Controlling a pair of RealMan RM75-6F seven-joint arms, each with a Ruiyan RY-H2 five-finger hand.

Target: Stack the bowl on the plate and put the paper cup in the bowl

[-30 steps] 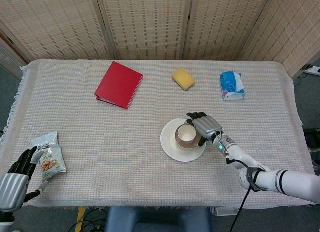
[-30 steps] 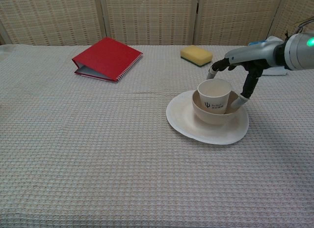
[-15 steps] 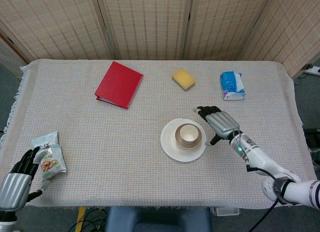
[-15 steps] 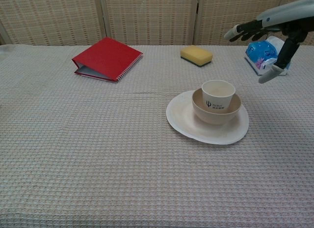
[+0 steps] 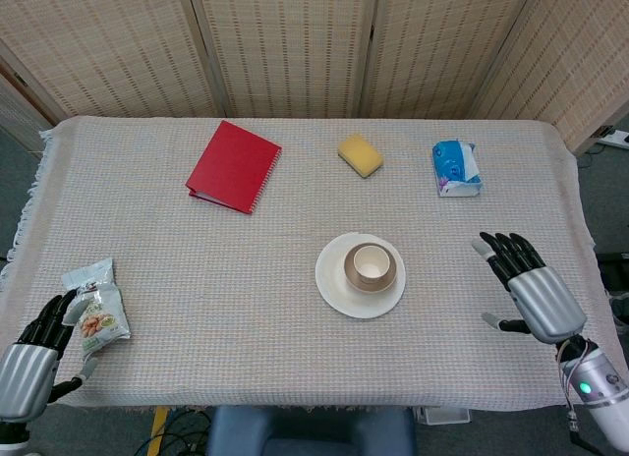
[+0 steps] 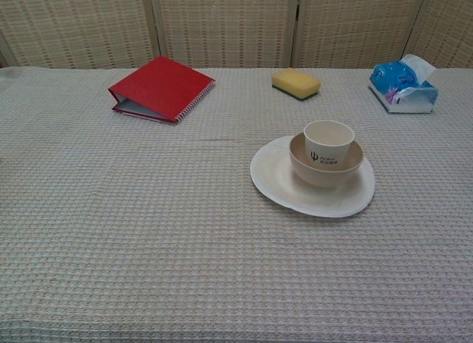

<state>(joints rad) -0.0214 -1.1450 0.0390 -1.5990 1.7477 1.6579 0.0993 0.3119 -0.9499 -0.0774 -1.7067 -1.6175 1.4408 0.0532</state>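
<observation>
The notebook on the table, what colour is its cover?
The notebook is red; the chest view shows it best.

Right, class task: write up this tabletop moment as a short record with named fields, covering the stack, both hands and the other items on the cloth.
stack: paper cup stands upright in the bowl, and the bowl sits on the plate
task state: stacking looks done
right hand: holds nothing, fingers apart, near the table's right edge, apart from the stack
left hand: holds nothing, at the near left corner beside the snack packet
far side: red notebook, yellow sponge, tissue pack
surface: woven tablecloth
</observation>
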